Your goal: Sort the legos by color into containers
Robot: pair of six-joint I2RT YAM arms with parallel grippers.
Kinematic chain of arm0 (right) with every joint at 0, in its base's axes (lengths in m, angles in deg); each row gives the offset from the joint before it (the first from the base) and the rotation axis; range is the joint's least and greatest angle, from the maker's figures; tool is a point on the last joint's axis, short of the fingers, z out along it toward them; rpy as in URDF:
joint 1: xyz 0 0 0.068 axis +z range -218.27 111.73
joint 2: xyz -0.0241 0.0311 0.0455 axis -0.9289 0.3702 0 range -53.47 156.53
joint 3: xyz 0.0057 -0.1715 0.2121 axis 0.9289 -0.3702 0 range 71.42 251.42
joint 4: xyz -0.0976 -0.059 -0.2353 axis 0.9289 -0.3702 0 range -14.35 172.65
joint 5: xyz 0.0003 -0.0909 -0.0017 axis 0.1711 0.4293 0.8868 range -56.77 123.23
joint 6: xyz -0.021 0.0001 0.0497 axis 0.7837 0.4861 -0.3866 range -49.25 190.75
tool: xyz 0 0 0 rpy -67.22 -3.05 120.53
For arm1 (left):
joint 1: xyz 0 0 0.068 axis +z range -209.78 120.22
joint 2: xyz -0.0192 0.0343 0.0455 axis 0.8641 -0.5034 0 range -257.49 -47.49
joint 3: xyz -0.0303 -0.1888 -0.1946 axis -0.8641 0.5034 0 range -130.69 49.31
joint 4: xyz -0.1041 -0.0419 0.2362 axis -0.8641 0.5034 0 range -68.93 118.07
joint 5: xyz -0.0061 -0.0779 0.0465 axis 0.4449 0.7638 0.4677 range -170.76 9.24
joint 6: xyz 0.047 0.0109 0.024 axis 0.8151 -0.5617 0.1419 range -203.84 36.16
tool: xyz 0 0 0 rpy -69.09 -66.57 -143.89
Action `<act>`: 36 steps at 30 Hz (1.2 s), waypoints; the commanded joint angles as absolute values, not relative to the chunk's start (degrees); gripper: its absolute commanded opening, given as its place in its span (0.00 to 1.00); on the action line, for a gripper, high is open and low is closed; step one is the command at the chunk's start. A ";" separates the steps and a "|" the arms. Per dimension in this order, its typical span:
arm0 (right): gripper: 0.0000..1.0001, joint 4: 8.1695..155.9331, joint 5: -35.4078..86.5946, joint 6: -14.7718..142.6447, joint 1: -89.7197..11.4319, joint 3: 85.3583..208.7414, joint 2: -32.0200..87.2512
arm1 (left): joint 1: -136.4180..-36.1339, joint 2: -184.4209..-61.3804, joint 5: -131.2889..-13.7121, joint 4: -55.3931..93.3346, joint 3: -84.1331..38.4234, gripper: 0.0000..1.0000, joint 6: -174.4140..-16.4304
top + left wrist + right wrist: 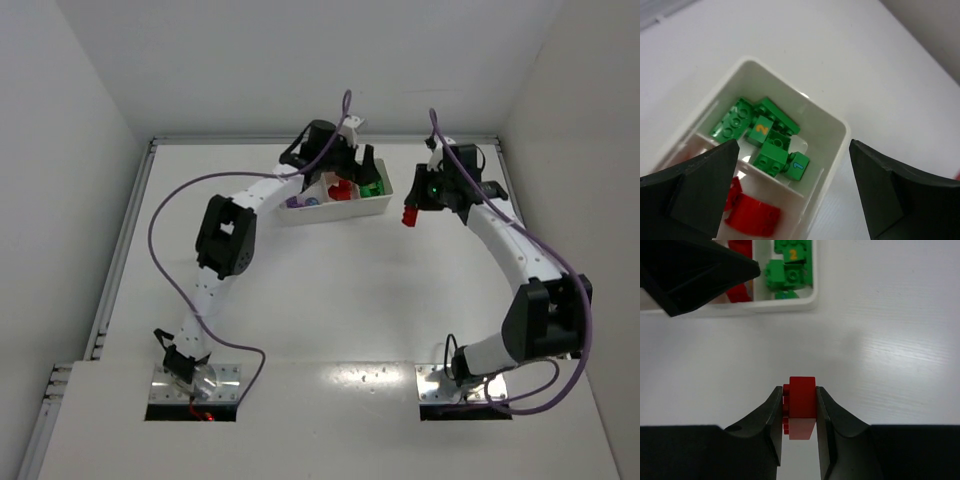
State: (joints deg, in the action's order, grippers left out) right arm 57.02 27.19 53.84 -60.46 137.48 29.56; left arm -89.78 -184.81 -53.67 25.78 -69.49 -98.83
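The left pincer (794,150) stands wide and empty directly above the end compartment of the tray (839,131). The green legos (771,145) lie heaped beneath it, a fitting spot for a drop by colour. The right pincer (798,390) is clamped on a red lego (801,407) well above the desk (890,340). The tray lies ahead of it and to its left, and the left arm probably blocks the red compartment. The right wrist view shows that grip plainly. Only the top view shows purple legos (305,201) in the tray's opposite end.
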 commanded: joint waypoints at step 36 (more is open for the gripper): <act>0.62 74.38 29.37 54.84 -45.51 174.08 70.64 | -63.12 -139.43 -49.12 28.02 -30.31 1.00 -102.04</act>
State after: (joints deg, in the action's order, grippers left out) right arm 71.36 28.33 52.38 -46.88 172.25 71.37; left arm -63.44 -142.08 -47.83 27.97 -30.69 -102.87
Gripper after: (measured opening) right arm 0.589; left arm 0.997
